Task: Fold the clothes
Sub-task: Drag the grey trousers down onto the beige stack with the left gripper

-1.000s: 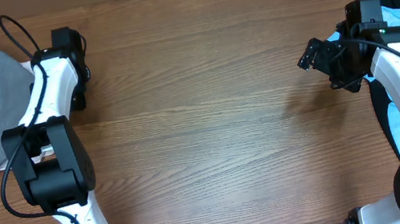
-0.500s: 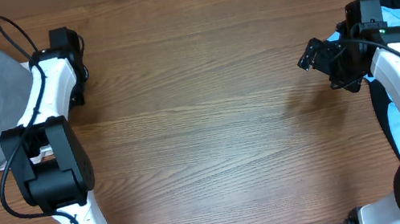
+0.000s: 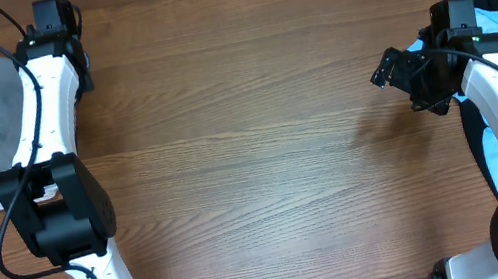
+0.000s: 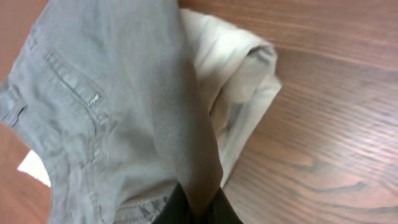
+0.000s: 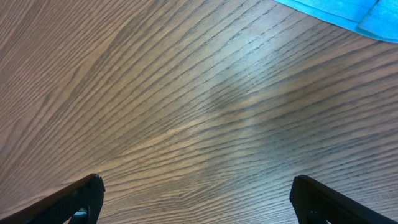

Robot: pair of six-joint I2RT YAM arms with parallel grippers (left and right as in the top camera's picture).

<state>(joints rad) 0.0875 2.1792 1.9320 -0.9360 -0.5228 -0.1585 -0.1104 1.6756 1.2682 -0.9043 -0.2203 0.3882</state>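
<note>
The left gripper (image 4: 198,208) is clamping fully down on a fold of the grey shorts (image 4: 112,93), its jaws pressed together with only a thin layer of cloth between them. From the fingertips a raised ridge of fabric is running up and away like a tent seam, which suggests the cloth is being pulled taut from 1 pinch point rather than lying slack. The rest of the grey shorts is spreading out ahead of the fingers and to 1 side of them, with the slit back pocket (image 4: 74,87) facing up. They are lying on top of the beige shorts (image 4: 242,74), whose folded edge is peeking out on the other side of the ridge and resting on the wooden table (image 4: 336,137). Pinching at the edge beside the open wood is probably serving to peel the grey pair off the pile so it can be laid flat for folding; the risk is dragging the beige pair along underneath. The right gripper (image 5: 198,202) is standing with its 2 fingers spread wide, holding nothing and hovering over bare wood. A light-blue garment (image 5: 348,12) is lying beyond its fingertips, off to 1 side.
</note>
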